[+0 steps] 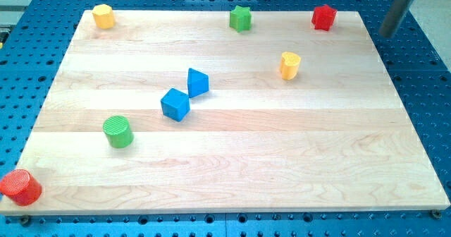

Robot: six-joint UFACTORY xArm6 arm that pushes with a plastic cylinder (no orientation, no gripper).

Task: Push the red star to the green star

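Currently no progress visible: red star sits near the bench's top edge toward the view's right; green star sits on the same top edge near the middle, well apart, at roughly 9 o'clock from the red one. Nothing stands between them. All of the push is left, by my judgement.

My tip hangs off the bench's right corner, at about 3 o'clock from the red star, not touching it. That side suits a shove toward the view's left, though the tip must first come in behind the star.

No claw on this rig, just the plain rod, so nothing to report spread or pressed together.

Count on the bench:
- stars: two (one red, one green)
- cylinders: two clear ones, red cylinder at the lower left corner, green cylinder left of centre
- yellow blocks: two, yellow block at top left, yellow block right of centre; shapes not certain
- blue: two, blue cube and blue wedge, just beside each other, mid-bench

Eight blocks in all.
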